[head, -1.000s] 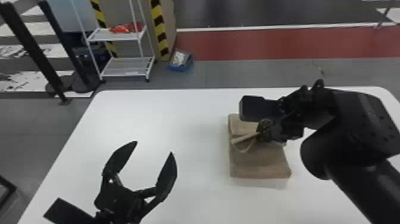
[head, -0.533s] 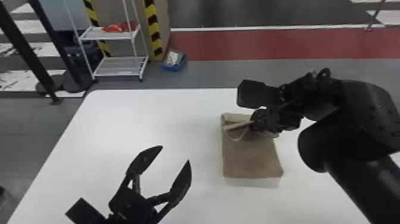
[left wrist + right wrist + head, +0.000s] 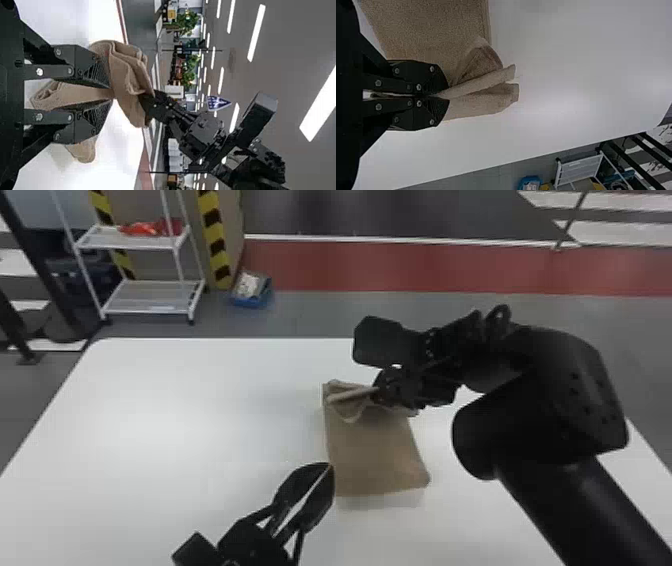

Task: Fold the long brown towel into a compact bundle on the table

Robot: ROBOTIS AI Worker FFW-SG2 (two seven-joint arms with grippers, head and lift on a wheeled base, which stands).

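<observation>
The right pincer (image 3: 384, 388) hides some towel (image 3: 375, 455); the head view crops the table (image 3: 200, 415).

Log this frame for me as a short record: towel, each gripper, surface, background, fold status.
Towel: long brown cloth towel, folded narrow, far end bunched and raised
Right gripper: black right gripper, shut on the towel's far end
Left gripper: black left gripper, at the towel's left side; grip unclear
Surface: white table with rounded corners
Background: white metal shelf rack, blue bin on the floor
Fold status: not yet a compact bundle
</observation>
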